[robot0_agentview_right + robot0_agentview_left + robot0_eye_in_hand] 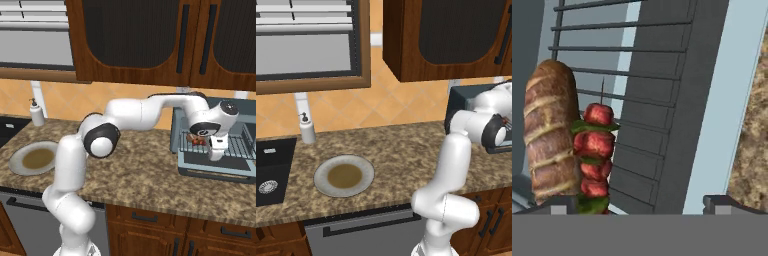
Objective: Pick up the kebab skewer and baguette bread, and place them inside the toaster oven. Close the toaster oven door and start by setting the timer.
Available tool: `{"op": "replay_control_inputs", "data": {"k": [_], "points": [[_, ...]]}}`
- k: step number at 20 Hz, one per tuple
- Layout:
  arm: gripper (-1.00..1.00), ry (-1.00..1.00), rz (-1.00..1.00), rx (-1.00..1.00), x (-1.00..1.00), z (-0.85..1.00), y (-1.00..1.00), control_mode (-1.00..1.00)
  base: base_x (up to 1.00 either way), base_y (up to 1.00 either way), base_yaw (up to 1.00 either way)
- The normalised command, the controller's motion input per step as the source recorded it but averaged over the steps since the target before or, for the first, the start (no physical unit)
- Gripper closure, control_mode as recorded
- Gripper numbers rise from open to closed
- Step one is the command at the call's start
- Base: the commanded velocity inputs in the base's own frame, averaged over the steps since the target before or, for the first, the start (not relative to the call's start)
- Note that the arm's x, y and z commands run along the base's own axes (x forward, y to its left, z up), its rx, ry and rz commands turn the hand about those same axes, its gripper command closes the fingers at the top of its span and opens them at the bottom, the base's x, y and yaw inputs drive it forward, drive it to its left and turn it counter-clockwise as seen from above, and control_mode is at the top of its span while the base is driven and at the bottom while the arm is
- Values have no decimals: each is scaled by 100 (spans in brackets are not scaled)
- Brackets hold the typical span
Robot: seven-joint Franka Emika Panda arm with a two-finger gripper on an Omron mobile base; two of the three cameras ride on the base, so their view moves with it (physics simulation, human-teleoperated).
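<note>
a granite counter [145, 175] runs under dark wood cabinets [150, 40], with an empty plate [344, 175] near the sink [271, 170] and a soap bottle [306, 129] behind it. at the right end stands the oven [235, 145], its door [215, 167] dropped flat toward the counter edge. in the hand view the bread [549, 132] and the skewer [596, 155] lie side by side on the wire rack [612, 65], touching, long axes parallel and running across the oven's width. the gripper [216, 155] hangs just above the open door in front of the rack, fingers spread wide and holding nothing; both foods sit off toward one fingertip, not between them. with both items apparently placed, the next step looks like closing the door. what matters is that the door lies below and in front of the gripper, hinged at the oven's base, with its handle at the outer edge nearest the counter front, so the hand must get out and under that edge to swing it up.
</note>
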Motion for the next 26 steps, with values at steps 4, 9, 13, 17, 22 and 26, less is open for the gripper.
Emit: {"op": "replay_control_inputs", "data": {"k": [4,9,13,17,22,26], "points": [[-100,0,33,-16,-64,-3,-4,-100,0,0,0],[-100,-9,32,-17,-67,-2,0,-100,0,0,0],[-100,-38,32,-16,-49,-3,0,-100,0,0,0],[-100,-49,33,-15,-25,-8,0,-100,0,0,0],[-100,-38,29,-14,-10,-4,0,-100,0,0,0],[-100,-12,17,-21,0,-8,0,-100,0,0,0]]}}
